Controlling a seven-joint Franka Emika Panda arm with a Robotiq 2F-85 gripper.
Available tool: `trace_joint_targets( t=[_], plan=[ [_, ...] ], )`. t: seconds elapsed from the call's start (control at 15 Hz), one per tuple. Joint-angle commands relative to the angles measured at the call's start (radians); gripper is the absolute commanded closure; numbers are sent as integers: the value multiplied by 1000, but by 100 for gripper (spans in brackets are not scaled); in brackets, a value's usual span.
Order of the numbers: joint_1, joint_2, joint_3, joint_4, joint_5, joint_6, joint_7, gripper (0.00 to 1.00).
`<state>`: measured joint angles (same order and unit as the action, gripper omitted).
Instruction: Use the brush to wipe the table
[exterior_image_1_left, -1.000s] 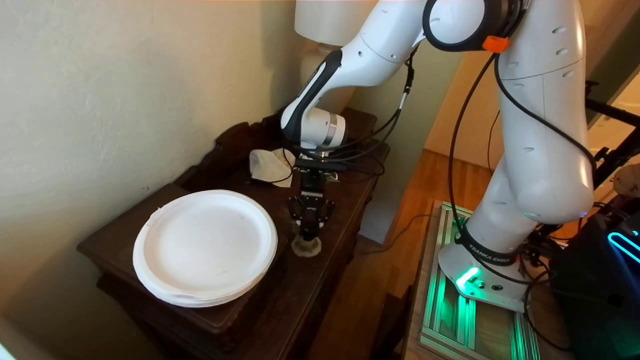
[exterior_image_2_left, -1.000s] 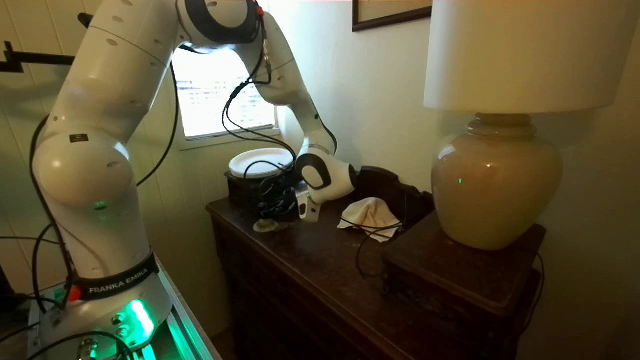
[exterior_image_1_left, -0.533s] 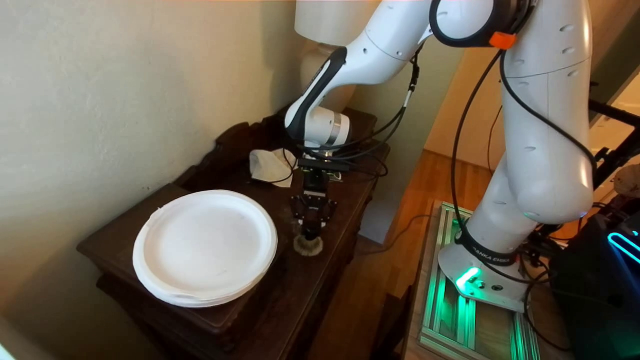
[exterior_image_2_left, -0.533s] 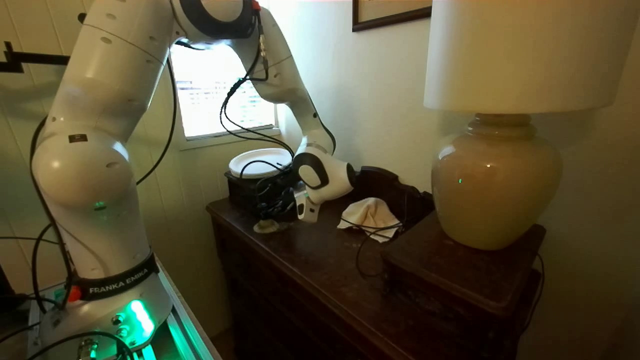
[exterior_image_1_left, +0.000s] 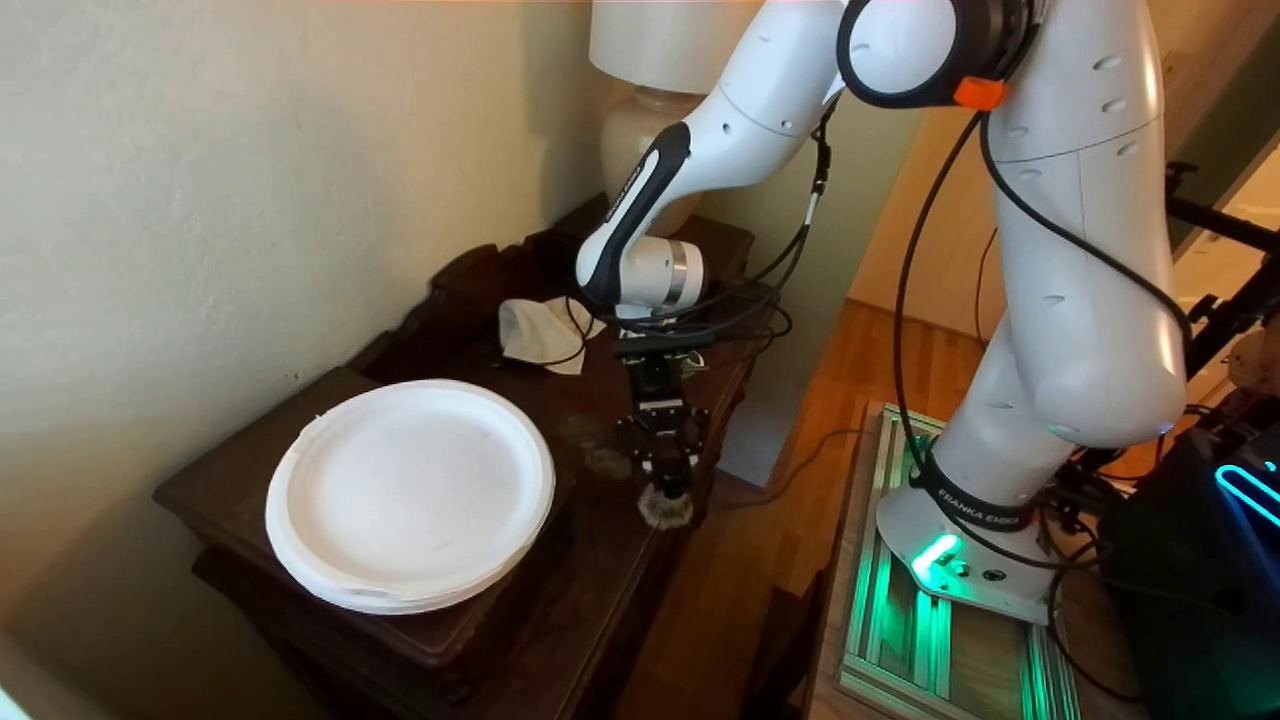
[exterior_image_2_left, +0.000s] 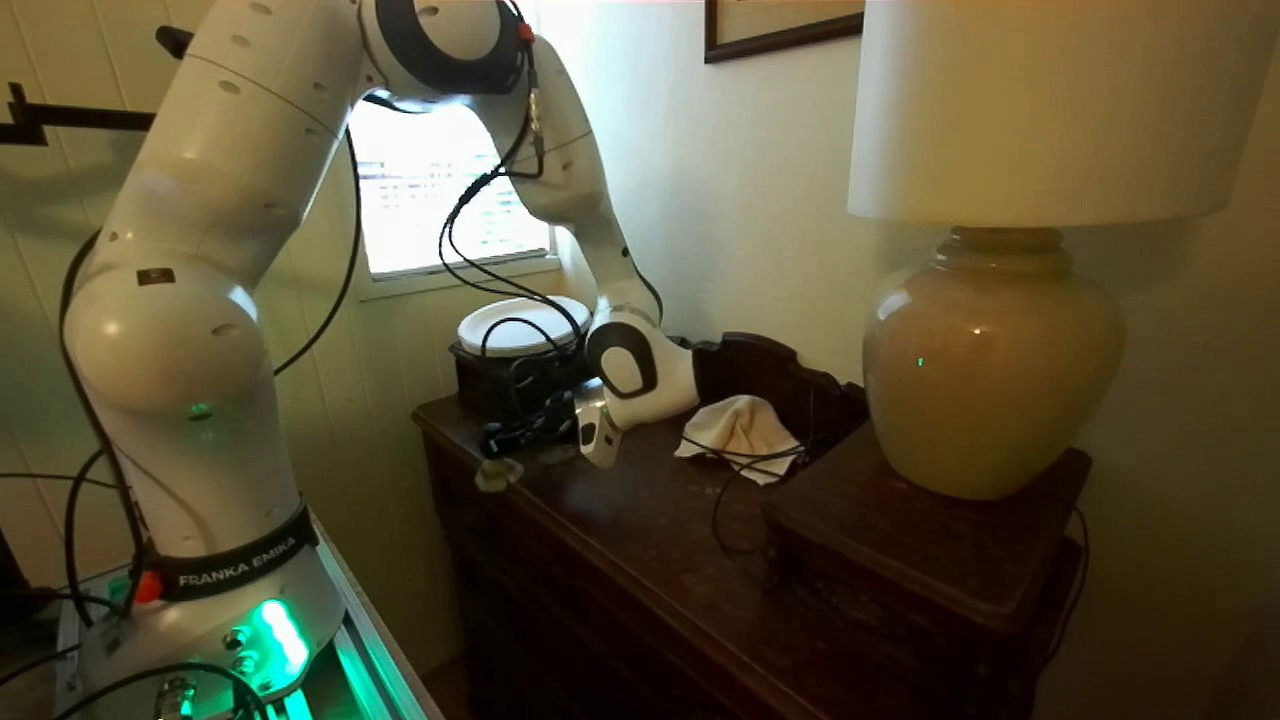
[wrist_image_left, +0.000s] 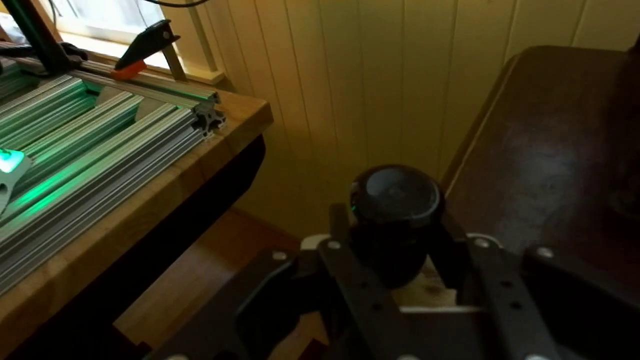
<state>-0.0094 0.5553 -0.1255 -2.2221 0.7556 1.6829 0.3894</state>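
Compared with half a second earlier, the brush (exterior_image_1_left: 665, 507) has moved toward four o'clock in an exterior view, to the front edge of the dresser (exterior_image_1_left: 590, 570), at three o'clock from the plates (exterior_image_1_left: 412, 490). The gripper (wrist_image_left: 395, 235) has its jaws closed around the handle (wrist_image_left: 400, 192). The black base band (exterior_image_2_left: 242, 560) reads "FRANKA EMIKA".

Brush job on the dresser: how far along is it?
Done: the brush is picked up, its black handle clamped in the gripper.
In hand: wiping, apparently; the bristles are at the robot-side edge of the dresser, though contact is unclear.
Left: a pale smudge shows on the dresser top, so more brushing is probably needed there.
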Motion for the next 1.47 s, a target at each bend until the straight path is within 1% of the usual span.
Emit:
trace_joint_targets(
  t=[0.0,0.4,0.8,0.87,0.93,1.2,1.4],
  plan=[
    [-4,4,-17,-13,7,76,18,84],
    [-34,-38,-15,-29,124,164,-30,84],
    [-38,-73,-20,-48,255,334,-34,84],
    [-35,-79,-20,-51,249,343,-31,84],
    [-35,-84,-19,-53,230,324,-20,84],
    [-27,-93,-32,-69,120,274,21,84],
    [-33,-98,-46,-78,22,219,66,84]
  ],
)
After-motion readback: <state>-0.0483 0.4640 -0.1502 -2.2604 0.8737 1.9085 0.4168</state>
